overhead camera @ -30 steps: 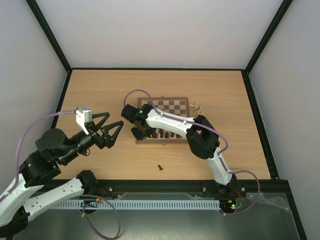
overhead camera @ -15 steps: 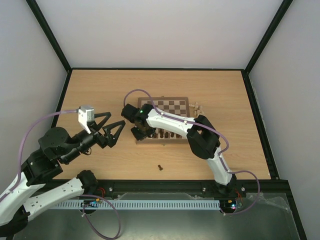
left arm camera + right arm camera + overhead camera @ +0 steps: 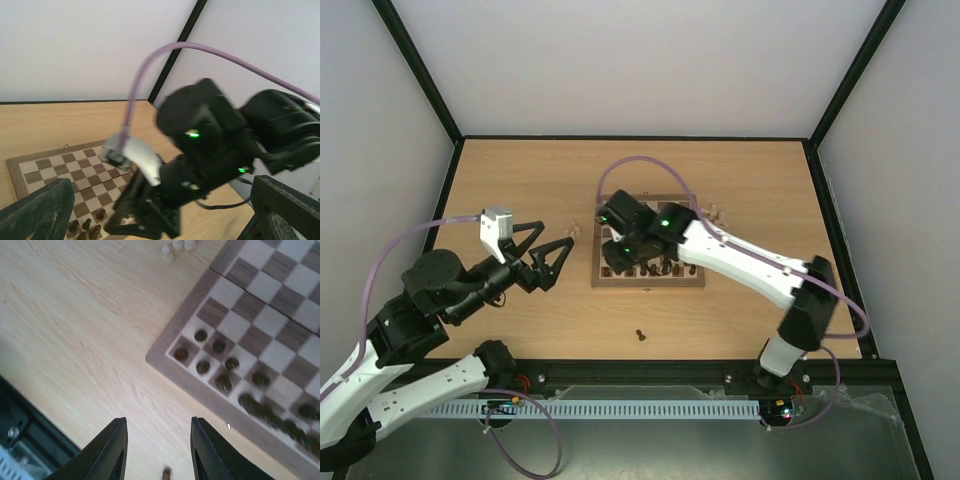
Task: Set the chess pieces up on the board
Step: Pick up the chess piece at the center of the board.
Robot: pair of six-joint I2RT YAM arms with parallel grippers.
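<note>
Left hand (image 3: 548,250) apart, empty; right hand (image 3: 157,422) apart near board (image 3: 233,326) corner, dark chess pieces (image 3: 219,346) on it

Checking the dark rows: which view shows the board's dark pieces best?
Right wrist: looks down on the dark pieces in the board's corner squares. Top external: tiny, partly behind the arm. Left wrist: few, at the bottom edge.

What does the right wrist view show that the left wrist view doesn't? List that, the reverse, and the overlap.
Right wrist only: the open right gripper above the tabletop, pale pieces lying off the board, and a lone dark piece on the table. Left wrist only: the right arm seen from outside, blurred, its purple cable, and the enclosure walls. Both: the board's checkered squares and the dark pieces standing on it.
</note>
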